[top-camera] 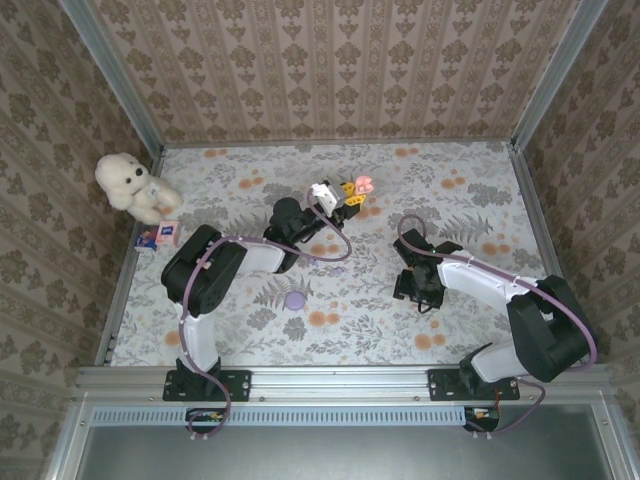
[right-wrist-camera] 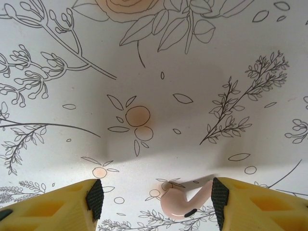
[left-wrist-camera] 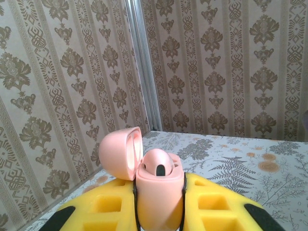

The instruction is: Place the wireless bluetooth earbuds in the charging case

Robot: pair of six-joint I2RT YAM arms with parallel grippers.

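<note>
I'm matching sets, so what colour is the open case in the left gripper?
The charging case is pale pink, best seen from the left wrist.

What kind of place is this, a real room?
Probably a robot practice booth, not a home: two robot arms bolted to the table edge, wallpapered panels in a metal frame, a toy teddy.
</note>
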